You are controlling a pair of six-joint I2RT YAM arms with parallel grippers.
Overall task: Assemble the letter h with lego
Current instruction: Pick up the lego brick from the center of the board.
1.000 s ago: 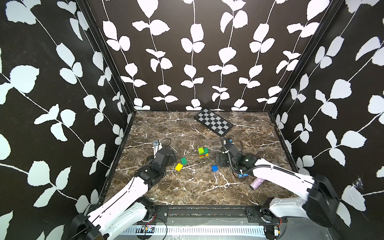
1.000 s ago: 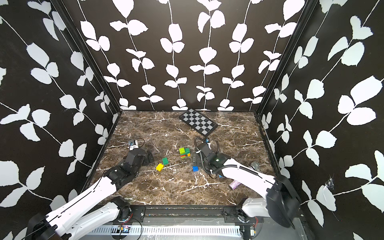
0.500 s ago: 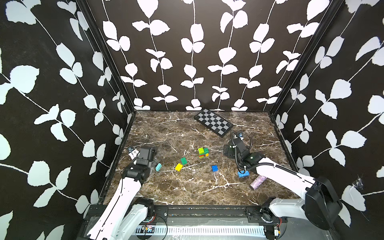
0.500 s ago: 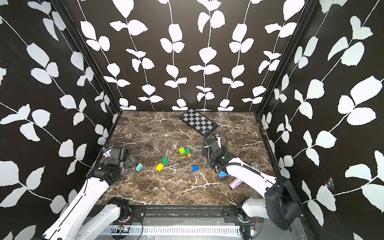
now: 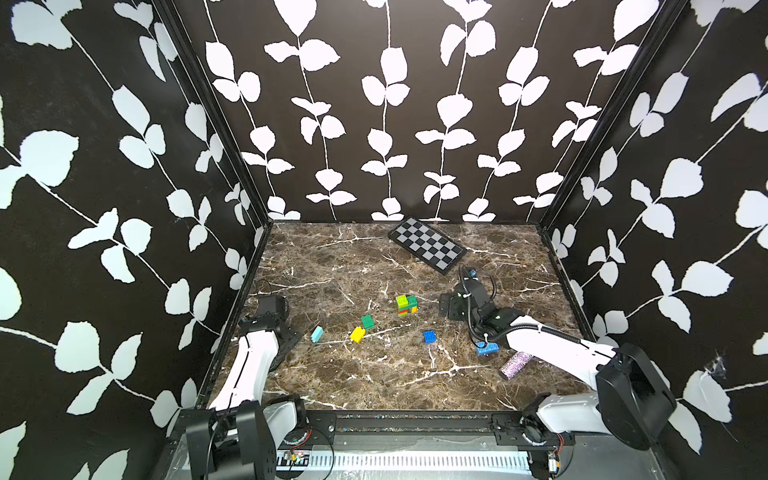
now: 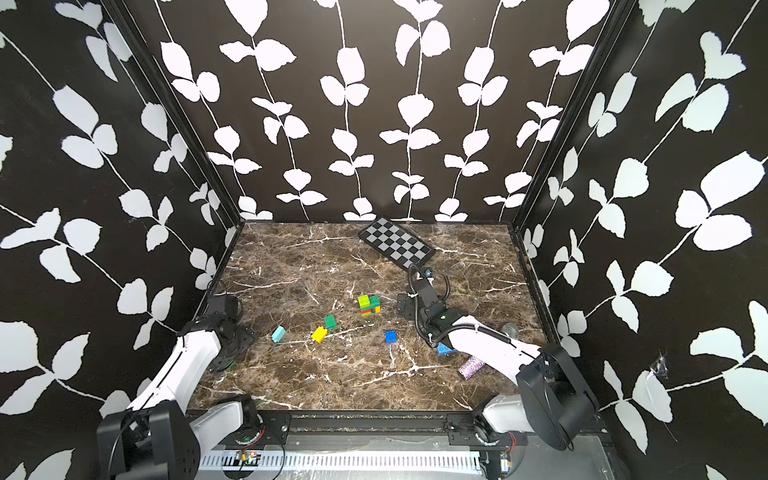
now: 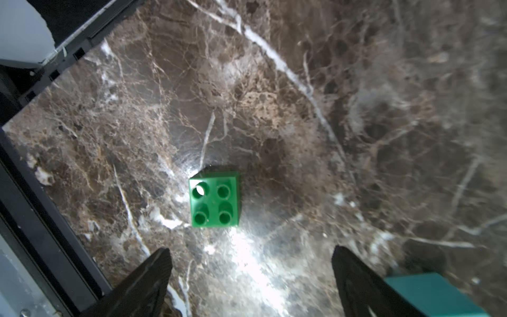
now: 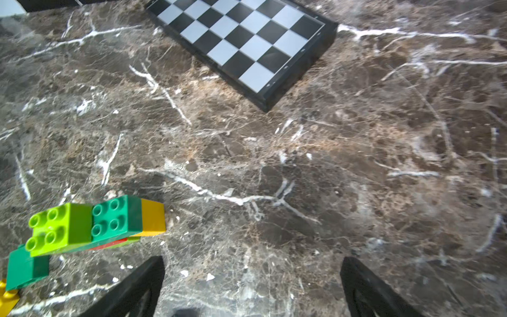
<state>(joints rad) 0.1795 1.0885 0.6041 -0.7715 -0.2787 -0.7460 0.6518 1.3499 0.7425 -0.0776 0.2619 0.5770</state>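
Note:
The lego lies mid-table in both top views. A joined stack (image 5: 406, 305) (image 8: 90, 227) of lime, dark green, red and yellow stands in the centre. Loose around it are a dark green brick (image 5: 367, 322), a yellow brick (image 5: 357, 334), a pale blue brick (image 5: 317, 333) and two blue bricks (image 5: 430, 336) (image 5: 487, 349). My left gripper (image 5: 286, 343) (image 7: 251, 252) is open, low at the table's left edge, with a green four-stud brick (image 7: 215, 201) just ahead of its fingertips. My right gripper (image 5: 451, 307) (image 8: 252, 263) is open and empty, just right of the stack.
A black-and-grey checkered board (image 5: 426, 245) (image 8: 247, 41) lies at the back of the marble table (image 5: 374, 374). A glittery purple cylinder (image 5: 515, 365) lies under my right forearm at the front right. Black walls with white leaves close in three sides.
My left arm has drawn back from the yellow and green bricks to the left edge, and the pale blue brick has come into view where it was. My right gripper has shifted only slightly.

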